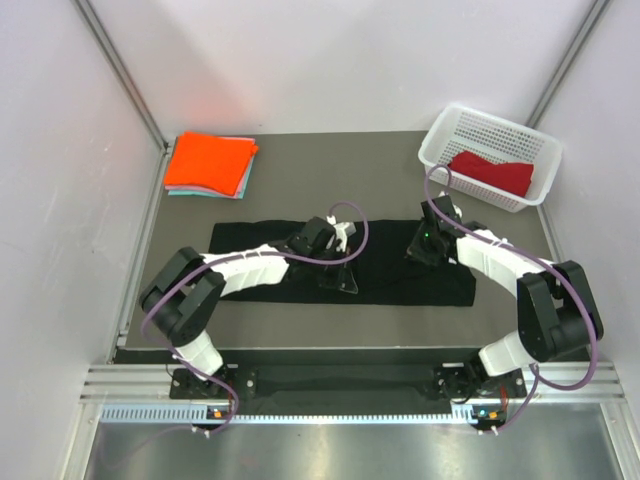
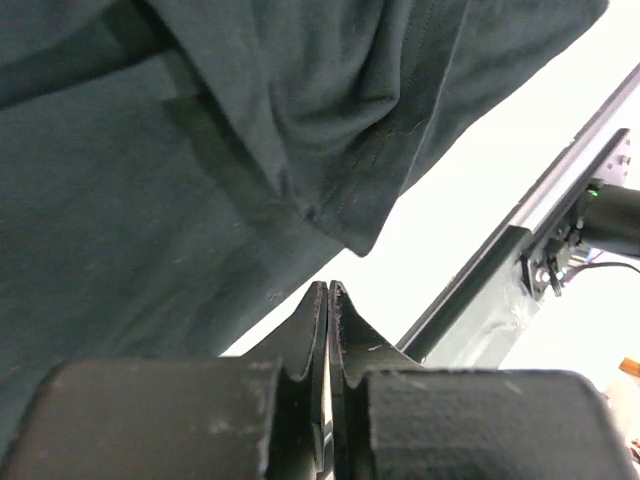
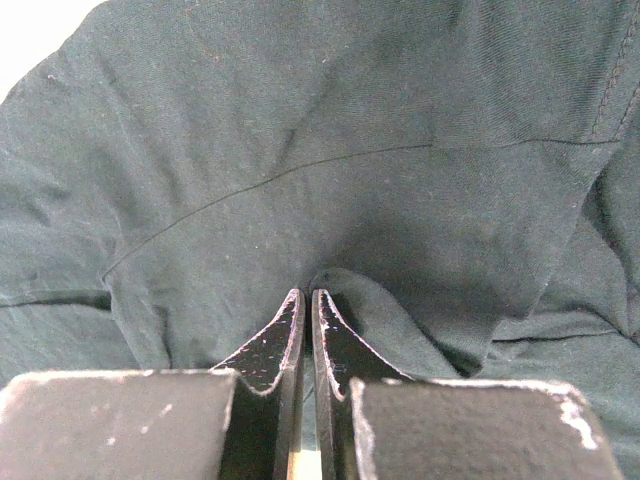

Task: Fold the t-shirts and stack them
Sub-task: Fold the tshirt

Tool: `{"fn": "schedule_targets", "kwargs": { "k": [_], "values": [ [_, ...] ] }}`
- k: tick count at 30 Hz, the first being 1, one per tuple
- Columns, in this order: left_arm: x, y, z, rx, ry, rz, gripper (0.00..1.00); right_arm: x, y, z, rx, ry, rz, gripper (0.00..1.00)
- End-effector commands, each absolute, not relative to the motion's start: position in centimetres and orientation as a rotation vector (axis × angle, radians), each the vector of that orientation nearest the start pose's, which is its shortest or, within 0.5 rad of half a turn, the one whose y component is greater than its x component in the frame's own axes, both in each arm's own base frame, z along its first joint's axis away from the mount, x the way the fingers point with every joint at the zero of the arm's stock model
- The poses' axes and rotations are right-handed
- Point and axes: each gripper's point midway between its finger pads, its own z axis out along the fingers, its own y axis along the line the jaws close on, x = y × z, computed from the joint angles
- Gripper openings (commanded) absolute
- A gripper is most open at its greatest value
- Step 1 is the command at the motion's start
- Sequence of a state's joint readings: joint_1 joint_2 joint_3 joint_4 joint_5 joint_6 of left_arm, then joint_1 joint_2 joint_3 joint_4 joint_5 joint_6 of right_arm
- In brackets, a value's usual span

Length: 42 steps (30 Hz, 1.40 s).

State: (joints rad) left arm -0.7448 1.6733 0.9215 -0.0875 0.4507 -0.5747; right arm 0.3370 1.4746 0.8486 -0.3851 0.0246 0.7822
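Observation:
The large black t-shirt (image 1: 400, 280) lies as a long strip across the middle of the table. My left gripper (image 1: 340, 276) is over its middle. In the left wrist view it (image 2: 328, 288) is shut, its tips just short of a hanging corner of the black cloth (image 2: 250, 150), with no cloth showing between the jaws. My right gripper (image 1: 424, 246) is over the right part of the strip, and it (image 3: 306, 293) is shut on a raised pinch of the black cloth (image 3: 300, 140). The folded orange t-shirt (image 1: 208, 162) lies on the teal one (image 1: 243, 185) at the back left. The dark red t-shirt (image 1: 492, 172) lies in the basket.
A white mesh basket (image 1: 450, 132) stands at the back right corner. White walls close in the table on three sides. The metal rail (image 1: 330, 382) with the arm bases runs along the near edge.

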Motion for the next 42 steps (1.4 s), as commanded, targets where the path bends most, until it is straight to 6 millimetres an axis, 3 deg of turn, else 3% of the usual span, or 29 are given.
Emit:
{"fn": "schedule_targets", "kwargs": {
  "k": [1,11,21,28,32,37,42],
  "values": [
    [23.3,-35.1,6.9,0.417,2.500,-1.074,0.00,32.2,13.8,6.8,0.598,2.500,0.428,0.00],
    [23.6,-37.1,5.9,0.318,2.518,-1.125,0.00,32.1,13.8,6.8,0.611,2.495,0.436,0.00],
    [27.2,-38.6,7.8,0.196,2.453,-1.082,0.00,32.5,12.8,8.3,0.695,2.444,0.453,0.00],
    [29.0,-38.1,7.3,0.148,2.451,-1.000,0.00,32.1,10.7,7.7,0.809,2.425,0.440,0.00],
    [29.7,-38.3,7.3,0.182,2.438,-0.990,0.00,32.0,11.1,7.4,0.834,2.439,0.513,0.01],
    [30.4,-38.2,7.5,0.245,2.422,-0.934,0.13,32.4,11.0,7.3,0.858,2.432,0.555,0.07],
    [31.1,-37.2,6.9,0.245,2.427,-0.875,0.16,33.6,11.2,8.1,0.880,2.397,0.614,0.15]
  ]
}}
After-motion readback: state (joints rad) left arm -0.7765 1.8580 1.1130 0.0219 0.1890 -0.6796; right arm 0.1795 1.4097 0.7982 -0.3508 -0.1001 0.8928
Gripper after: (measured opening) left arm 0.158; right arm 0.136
